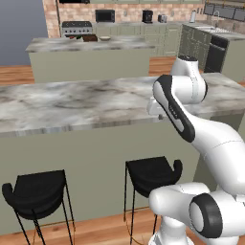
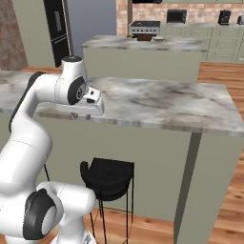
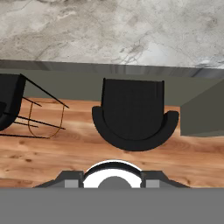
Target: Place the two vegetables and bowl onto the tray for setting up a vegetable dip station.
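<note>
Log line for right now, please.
gripper: empty, at near counter edge | tray, bowl: on far island | stool: below gripper

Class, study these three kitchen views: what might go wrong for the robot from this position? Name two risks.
1. The tray and bowl sit on the far island, well beyond the near marble counter; the arm probably cannot reach them without driving around.
2. The black stools stand close under that counter's edge, so the base or arm could bump them when moving.
</note>
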